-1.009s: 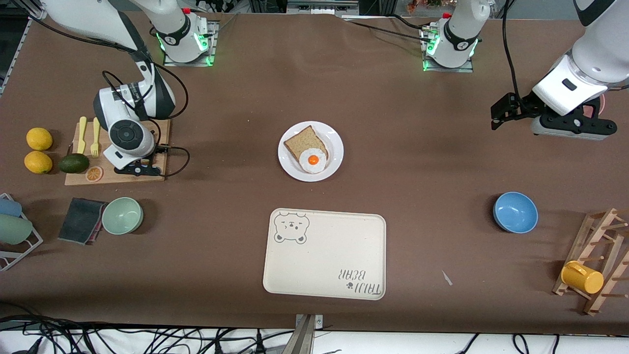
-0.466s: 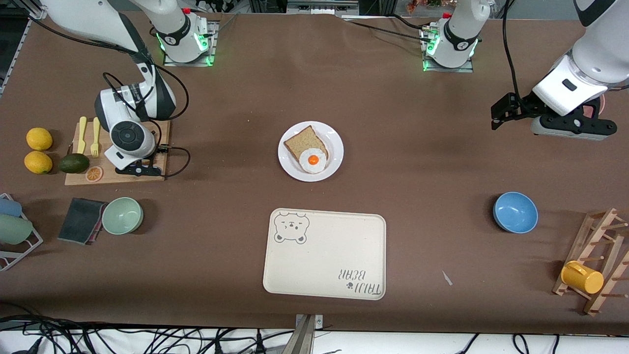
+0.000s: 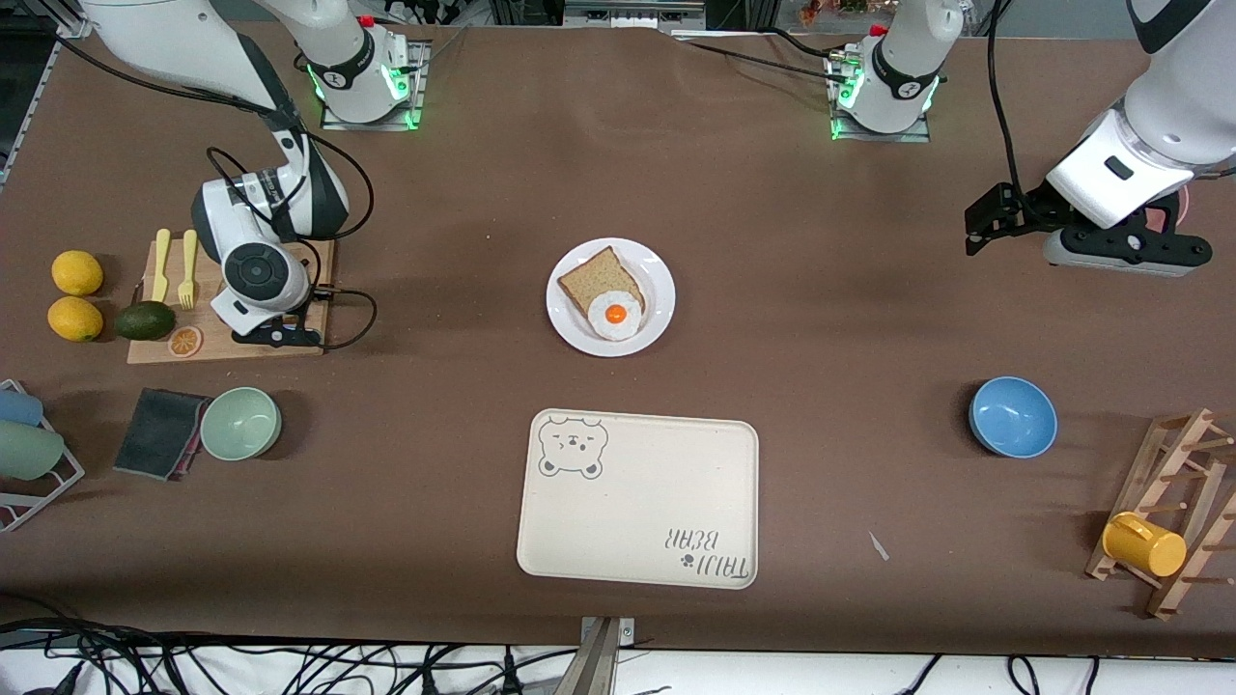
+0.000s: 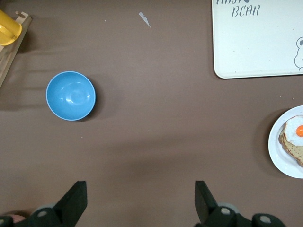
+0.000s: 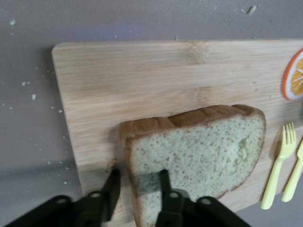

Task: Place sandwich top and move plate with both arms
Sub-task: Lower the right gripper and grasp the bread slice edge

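The right gripper [image 5: 137, 189], jaws straddling one crust edge, is closing on the sandwich top [image 5: 199, 151] on the cutting board [image 5: 142, 75] at the right arm's end. The slice looks light, soft and crushable (grip the edge gently). The left gripper [image 4: 137, 203] waits spread above bare table. One plate [image 3: 610, 296] at the middle carries one darker slice [image 3: 599, 279] and one egg [image 3: 615, 316].
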Controlling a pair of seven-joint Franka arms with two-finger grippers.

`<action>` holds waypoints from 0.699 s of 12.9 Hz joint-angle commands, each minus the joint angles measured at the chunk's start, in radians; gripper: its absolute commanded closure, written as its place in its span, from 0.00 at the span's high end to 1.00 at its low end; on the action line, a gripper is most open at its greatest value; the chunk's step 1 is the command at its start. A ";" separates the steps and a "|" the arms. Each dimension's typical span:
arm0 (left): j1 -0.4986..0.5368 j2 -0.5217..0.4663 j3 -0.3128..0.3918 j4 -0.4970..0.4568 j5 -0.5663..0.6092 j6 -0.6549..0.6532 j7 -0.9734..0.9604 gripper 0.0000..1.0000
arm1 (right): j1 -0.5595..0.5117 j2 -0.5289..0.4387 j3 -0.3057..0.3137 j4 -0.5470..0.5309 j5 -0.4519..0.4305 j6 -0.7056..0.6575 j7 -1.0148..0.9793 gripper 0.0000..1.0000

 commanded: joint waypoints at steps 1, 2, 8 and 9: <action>0.002 0.012 -0.004 0.029 0.035 -0.022 0.004 1.00 | -0.010 0.013 0.000 0.005 -0.016 0.014 -0.001 0.09; 0.002 0.010 -0.004 0.028 0.035 -0.024 0.000 1.00 | -0.010 0.013 0.002 0.005 -0.016 0.014 -0.001 0.02; 0.002 0.012 -0.005 0.031 0.035 -0.033 -0.003 1.00 | -0.008 -0.026 0.005 0.054 -0.010 -0.099 -0.033 0.00; 0.002 0.012 -0.008 0.031 0.035 -0.033 -0.003 1.00 | -0.008 -0.037 0.009 0.089 -0.002 -0.171 -0.045 0.00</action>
